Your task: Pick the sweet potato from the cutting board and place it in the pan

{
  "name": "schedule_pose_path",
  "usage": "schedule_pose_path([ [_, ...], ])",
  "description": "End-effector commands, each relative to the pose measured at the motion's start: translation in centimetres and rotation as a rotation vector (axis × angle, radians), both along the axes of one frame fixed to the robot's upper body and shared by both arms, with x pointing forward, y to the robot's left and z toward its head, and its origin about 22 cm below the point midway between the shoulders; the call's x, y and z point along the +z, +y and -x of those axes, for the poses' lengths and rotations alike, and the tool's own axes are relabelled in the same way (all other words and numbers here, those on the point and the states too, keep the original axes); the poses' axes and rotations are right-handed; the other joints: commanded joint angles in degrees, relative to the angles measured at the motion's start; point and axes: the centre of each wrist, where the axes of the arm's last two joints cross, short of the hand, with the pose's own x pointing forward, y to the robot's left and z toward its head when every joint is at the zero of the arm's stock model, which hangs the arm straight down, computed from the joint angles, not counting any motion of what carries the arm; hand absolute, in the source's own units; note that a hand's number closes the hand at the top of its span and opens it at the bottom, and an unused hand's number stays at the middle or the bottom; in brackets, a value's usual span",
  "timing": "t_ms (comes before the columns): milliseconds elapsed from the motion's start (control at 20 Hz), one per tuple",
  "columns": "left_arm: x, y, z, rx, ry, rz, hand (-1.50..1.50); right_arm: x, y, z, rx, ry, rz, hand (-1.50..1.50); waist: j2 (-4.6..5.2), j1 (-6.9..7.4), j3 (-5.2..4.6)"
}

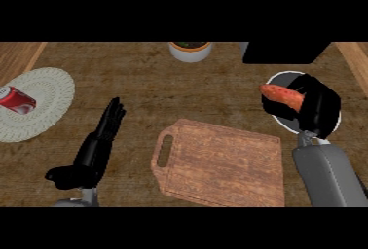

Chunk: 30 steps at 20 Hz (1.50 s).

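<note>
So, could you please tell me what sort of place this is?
Most likely a kitchen counter: a wooden cutting board lies on the wood-grain top, a pan sits to its right with a sweet potato over it, and a drink can rests on a mat.

Matt wooden cutting board (pixel 223 165); mat (pixel 39 104) seemingly woven.

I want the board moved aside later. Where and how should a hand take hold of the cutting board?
Take the cutting board by its handle end, at the slot cut through its left edge. That end faces the open left hand, so come from the left and hook the fingers through. The other edges look flat on the counter, probably offering less purchase.
</note>
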Motion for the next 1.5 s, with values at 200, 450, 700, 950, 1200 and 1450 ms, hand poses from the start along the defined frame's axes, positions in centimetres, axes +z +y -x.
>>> schedule_pose_path([
  [200,-1.0,-1.2,-0.9,-0.019,0.012,0.002,0.00,-0.6,-7.3,-3.5,-0.155,-0.188,0.020,1.50,0.36,0.54,0.07],
  [450,0.5,-1.1,-0.4,-0.024,-0.004,0.001,0.00,-2.4,-10.9,-4.4,-0.157,-0.186,0.007,1.50,0.33,1.10,0.10],
  [700,-1.0,-0.1,-1.0,-0.042,-0.017,-0.003,0.00,-2.7,-14.1,-4.6,-0.169,-0.175,0.016,1.50,0.87,1.83,0.17],
  [950,-0.2,-1.5,-1.4,-0.071,-0.017,0.009,0.00,-2.7,-15.4,-4.8,-0.071,0.319,-0.106,-1.50,1.43,3.39,0.11],
  [1200,0.3,-1.8,-0.8,-0.071,-0.011,0.007,0.00,-4.0,-13.4,-5.3,0.061,0.286,-0.270,-1.50,1.57,4.10,0.35],
  [1450,0.0,-1.7,-1.0,-0.071,-0.007,0.010,0.00,-2.4,-14.4,-5.8,0.071,0.038,-0.315,-1.50,1.53,3.14,0.37],
])
